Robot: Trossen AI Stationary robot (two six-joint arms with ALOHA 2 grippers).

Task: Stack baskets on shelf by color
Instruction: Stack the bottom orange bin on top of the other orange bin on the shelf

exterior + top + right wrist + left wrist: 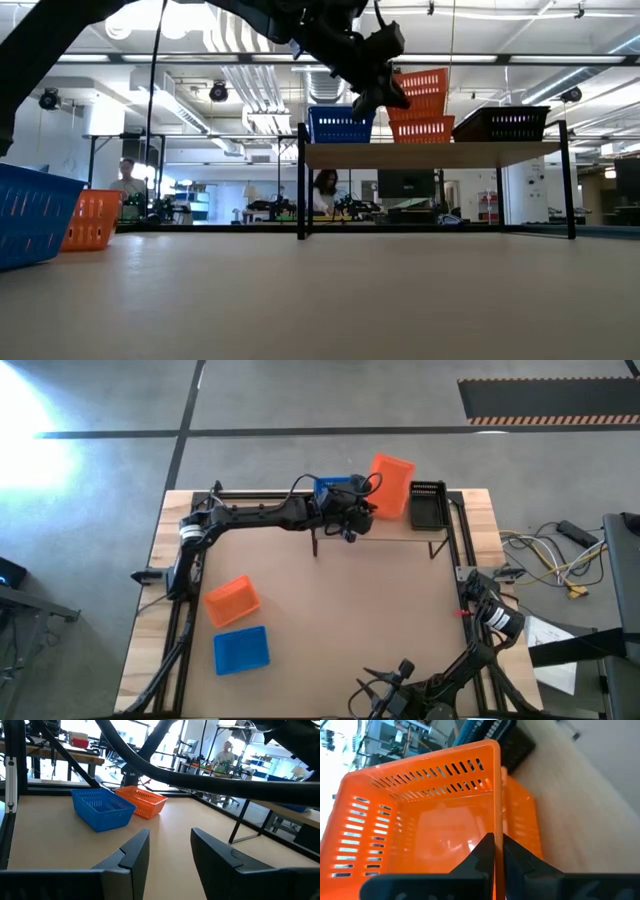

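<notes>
Orange basket (425, 815) pinched by its wall in my left gripper (495, 851), tilted above the orange one on the shelf (430, 154). Blue and black piles begun. Two baskets wait near the table's left edge; right gripper (170, 851) parted, idle.

Both arms showing dark, tubular links; black cables looping along left arm (260, 515); red mark and white band showing on right arm (490, 615).
</notes>
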